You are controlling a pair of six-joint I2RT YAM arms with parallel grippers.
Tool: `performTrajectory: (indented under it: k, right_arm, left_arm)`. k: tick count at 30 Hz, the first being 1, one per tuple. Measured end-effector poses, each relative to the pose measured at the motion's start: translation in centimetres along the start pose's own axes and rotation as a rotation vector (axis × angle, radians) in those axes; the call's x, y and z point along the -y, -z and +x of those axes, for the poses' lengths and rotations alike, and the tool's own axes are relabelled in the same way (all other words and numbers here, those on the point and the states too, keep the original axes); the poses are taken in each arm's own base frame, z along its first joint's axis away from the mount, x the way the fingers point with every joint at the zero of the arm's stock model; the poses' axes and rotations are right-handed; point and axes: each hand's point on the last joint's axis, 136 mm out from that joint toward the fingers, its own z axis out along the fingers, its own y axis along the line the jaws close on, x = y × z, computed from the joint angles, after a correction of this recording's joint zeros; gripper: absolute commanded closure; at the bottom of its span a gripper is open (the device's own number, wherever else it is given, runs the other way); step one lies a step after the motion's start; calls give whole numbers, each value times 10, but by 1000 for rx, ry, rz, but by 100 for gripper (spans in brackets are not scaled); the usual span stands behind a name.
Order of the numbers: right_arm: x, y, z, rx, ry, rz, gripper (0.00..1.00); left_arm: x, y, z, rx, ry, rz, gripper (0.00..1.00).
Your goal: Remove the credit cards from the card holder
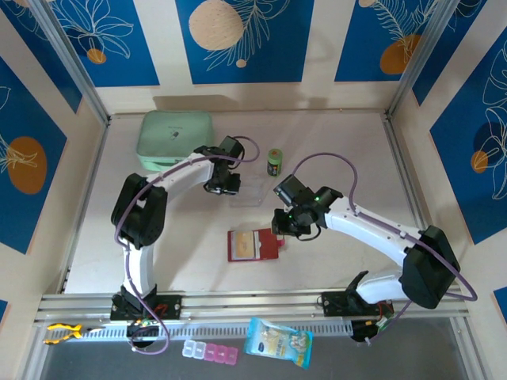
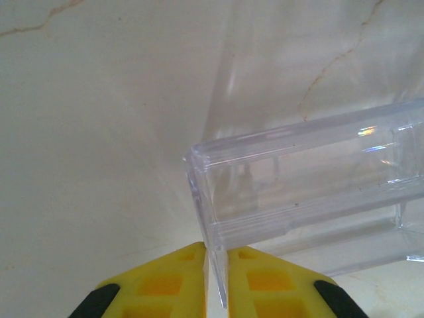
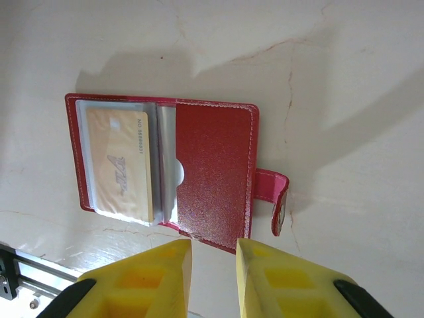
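The dark-red card holder (image 1: 253, 245) lies open on the table, its snap tab (image 3: 273, 199) out to the side. A tan-orange credit card (image 3: 122, 165) sits in a clear sleeve on its left half. My right gripper (image 3: 214, 255) hovers just off the holder's near edge, open, with nothing between its yellow fingers. In the top view the right gripper (image 1: 287, 229) is beside the holder's right end. My left gripper (image 2: 216, 255) is slightly open around the thin wall of a clear plastic tray (image 2: 311, 179), farther back on the table (image 1: 252, 192).
A mint-green zip case (image 1: 175, 139) rests at the back left. A small green jar (image 1: 274, 161) stands behind the tray. Past the table's front rail lie a blue packet (image 1: 278, 342), a pill organiser (image 1: 210, 352) and a yellow tool (image 1: 62, 332).
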Motion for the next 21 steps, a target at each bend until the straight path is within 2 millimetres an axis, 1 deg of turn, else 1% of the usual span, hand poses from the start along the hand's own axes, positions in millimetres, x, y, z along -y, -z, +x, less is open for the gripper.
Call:
performTrajectory:
  k: [6,9,11,15,18,21]
  right_arm:
    - [-1,2,0,5,1,-5,75]
    - [0,2,0,3,1,-4,75]
    - [-1,2,1,-1,1,-8,75]
    - [-6,2,3,-16,-2,-35,75]
    - [-14,2,4,-24,2,-70,72]
    - [-24,3,5,-26,14,-111,70]
  left_arm:
    - [3,3,-2,4,27,10,78]
    - [3,8,-3,13,36,14,77]
    - [4,17,-5,28,36,22,77]
    - [5,44,-5,80,41,55,76]
    - [5,65,9,113,63,108,76]
    - [4,74,30,123,87,165,77]
